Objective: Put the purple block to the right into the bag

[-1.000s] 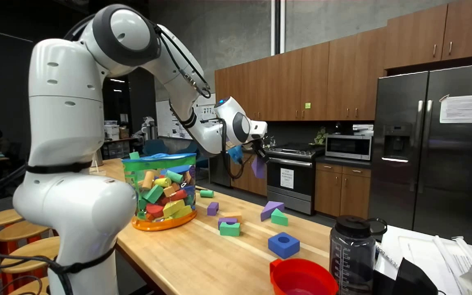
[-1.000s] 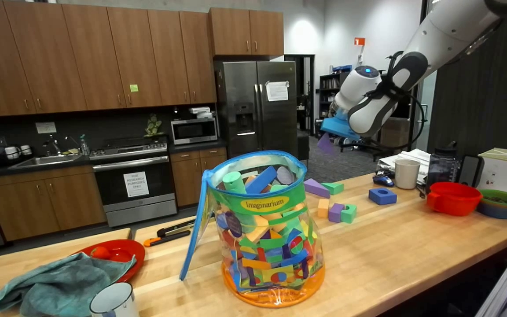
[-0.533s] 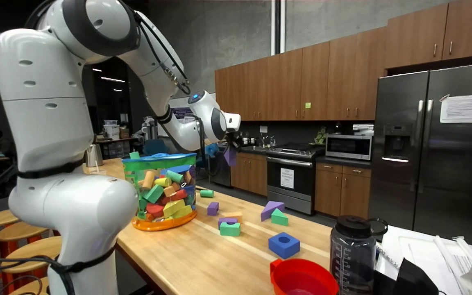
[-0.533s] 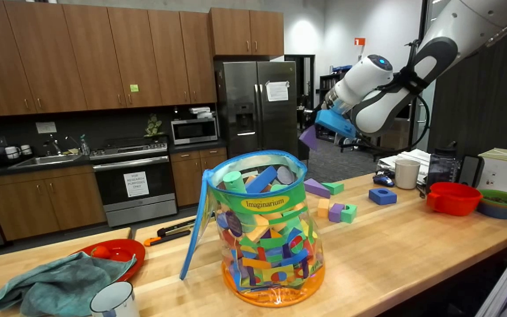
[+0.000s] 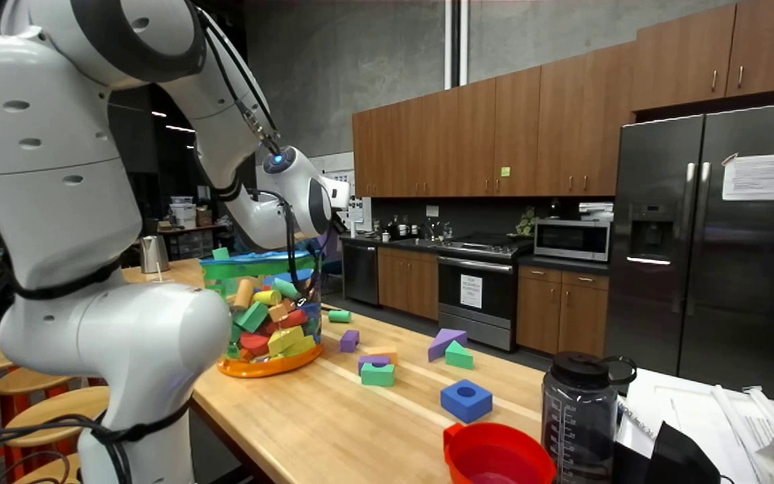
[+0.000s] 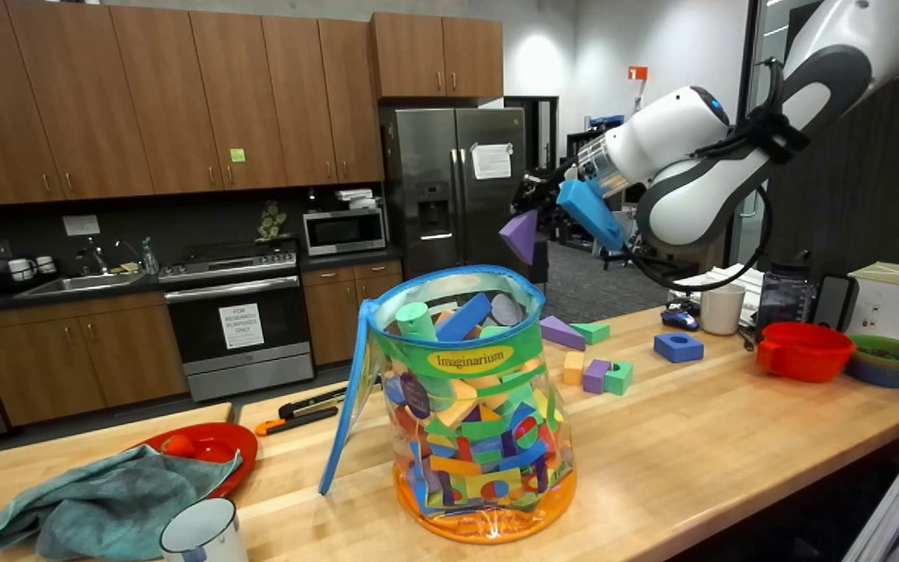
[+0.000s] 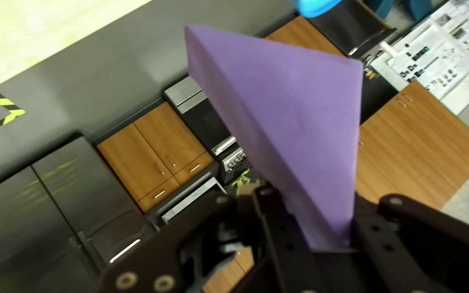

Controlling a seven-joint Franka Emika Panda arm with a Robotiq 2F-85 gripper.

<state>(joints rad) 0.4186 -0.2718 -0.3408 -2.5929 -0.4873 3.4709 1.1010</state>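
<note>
over the last second the arm (image 6: 676, 136) has swung the tool (image 7: 316, 207) toward the bag (image 6: 469, 361), and the purple block (image 6: 520, 234) has come along. the tool is pinching that block: the wrist view shows it caught near one corner, the rest jutting well out, tilted.

in an exterior view the purple block now hangs higher than the bag and shows above its right part; a second ago it showed off to the right. whether it is over the opening or behind it i cannot tell. in an exterior view the wrist (image 5: 296, 191) shows close by the bag's top edge, and most of the purple block is hidden.

for the task, this means the grasp looks done and the carry nearly so; the drop is not. i would guess a little more travel is called for before letting go. the lid (image 6: 345, 410) hangs open down the side, so the way in looks free. the bag is filled high, though, with a green cylinder (image 6: 416, 322) up by its top, so a block let go near the edge could slide off to the table (image 6: 691, 445).

the loose blocks there, such as the purple wedge (image 6: 562, 333) and the blue block (image 6: 678, 350), have not moved; i take the held one to be the one the task means.
</note>
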